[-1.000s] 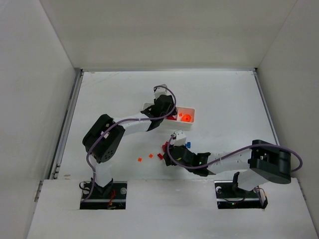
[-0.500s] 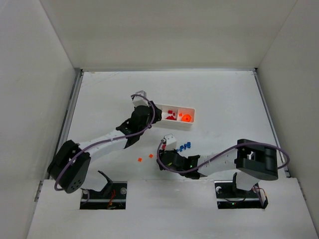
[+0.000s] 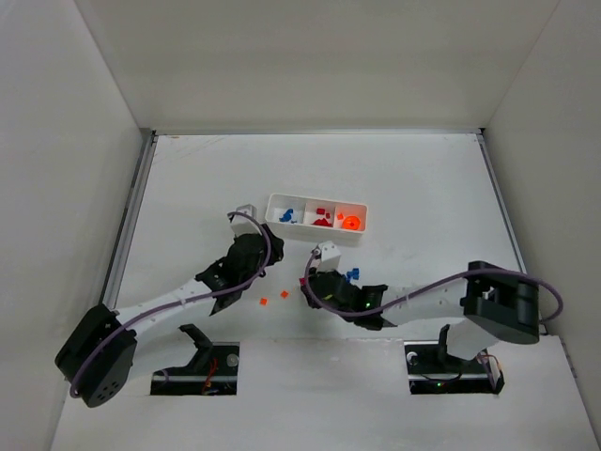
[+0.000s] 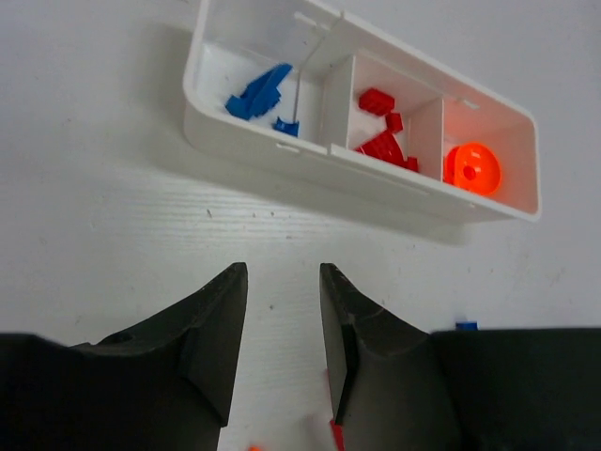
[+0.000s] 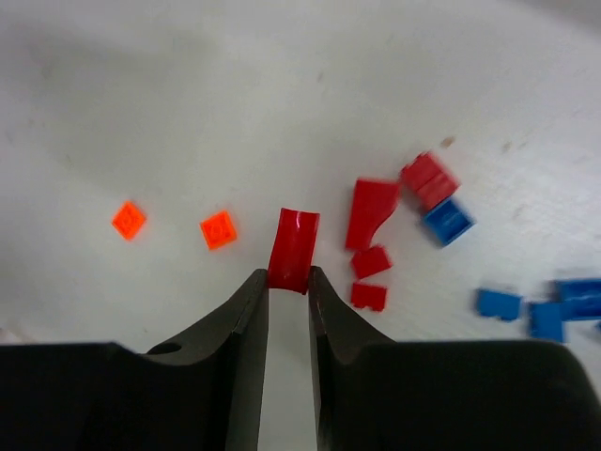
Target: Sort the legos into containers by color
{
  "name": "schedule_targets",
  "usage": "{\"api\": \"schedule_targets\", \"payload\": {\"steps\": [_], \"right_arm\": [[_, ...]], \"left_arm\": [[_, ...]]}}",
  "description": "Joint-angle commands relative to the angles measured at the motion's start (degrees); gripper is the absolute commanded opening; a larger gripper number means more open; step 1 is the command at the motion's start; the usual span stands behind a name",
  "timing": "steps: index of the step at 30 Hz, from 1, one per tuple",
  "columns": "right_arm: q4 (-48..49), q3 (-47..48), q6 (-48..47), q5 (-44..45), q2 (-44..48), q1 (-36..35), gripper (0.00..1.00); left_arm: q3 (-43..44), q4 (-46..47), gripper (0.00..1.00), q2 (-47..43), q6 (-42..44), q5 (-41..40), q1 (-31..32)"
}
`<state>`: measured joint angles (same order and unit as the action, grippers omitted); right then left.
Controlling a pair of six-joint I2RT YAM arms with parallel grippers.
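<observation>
The containers are one white three-part tray point(image 4: 250, 146) point(image 3: 274, 200); blue legos point(image 4: 258, 91) fill its left part, red ones point(image 4: 383, 146) the middle, and a round orange piece point(image 4: 472, 167) the right. My left gripper point(image 4: 282, 274) point(image 3: 254, 268) hangs open over bare table just short of the tray, with nothing between its fingers. My right gripper point(image 5: 286, 275) point(image 3: 312, 288) is shut on a straight red brick point(image 5: 294, 246) at table level. Loose legos lie around it: orange squares point(image 5: 218, 230), red pieces point(image 5: 371, 212) and blue bricks point(image 5: 447, 222).
Two orange squares point(image 3: 264, 301) lie between the two arms near the front. Blue bricks point(image 3: 352, 274) sit just right of my right wrist. White walls enclose the table on the left, back and right.
My left arm has drawn back from over the tray toward the near left. My right gripper has closed on a straight red brick.
</observation>
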<state>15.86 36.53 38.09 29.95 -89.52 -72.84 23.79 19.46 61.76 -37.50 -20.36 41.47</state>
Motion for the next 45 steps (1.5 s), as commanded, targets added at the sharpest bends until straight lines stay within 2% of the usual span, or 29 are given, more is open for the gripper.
{"api": "schedule_targets", "payload": {"steps": [1, 4, 8, 15, 17, 21, 23, 31, 37, 42, 45], "right_arm": [[0.84, -0.32, -3.35, 0.72, 8.46, 5.10, 0.22], [0.49, 0.55, -5.74, -2.78, 11.20, 12.65, 0.22], [0.84, 4.23, -7.93, -8.15, 9.46, 23.11, 0.22], [0.32, 13.73, -10.75, -11.32, -0.12, 29.72, 0.22], [0.05, 16.01, -10.58, -11.85, -2.41, 30.34, 0.25], [-0.56, 18.05, -11.10, -11.24, -4.26, 30.08, 0.46], [-0.48, 17.00, -10.58, -10.80, -3.22, 30.08, 0.50], [1.37, 8.39, -8.21, -8.95, 4.87, 26.31, 0.49], [3.21, 4.61, -6.98, -8.16, 7.34, 23.49, 0.49], [5.23, 0.92, -4.87, -7.46, 8.04, 22.09, 0.48], [6.55, -1.72, -3.64, -7.02, 9.18, 21.12, 0.48]], "left_arm": [[-1.38, -0.39, 0.33, -2.52, 0.49, -1.96, 3.99], [-1.47, -0.83, 0.33, -1.73, 0.58, -4.77, 8.74], [-0.16, -0.13, 0.33, 2.48, 0.58, -8.37, 15.59], [2.57, 1.37, 0.34, 11.18, -0.21, -13.04, 23.25], [3.01, 1.54, 0.35, 12.59, -0.47, -13.65, 24.13], [3.02, 3.03, 0.37, 13.65, -1.61, -13.75, 25.01], [3.37, 3.12, 0.38, 13.74, -1.27, -13.39, 25.10], [5.21, 3.65, 0.38, 17.60, -0.91, -13.56, 26.50], [6.71, 4.18, 0.38, 21.47, -0.39, -15.32, 25.98], [7.50, 6.02, 0.33, 25.25, -0.04, -15.59, 25.37], [7.50, 6.46, 0.26, 26.92, -0.30, -15.50, 25.19]]}}
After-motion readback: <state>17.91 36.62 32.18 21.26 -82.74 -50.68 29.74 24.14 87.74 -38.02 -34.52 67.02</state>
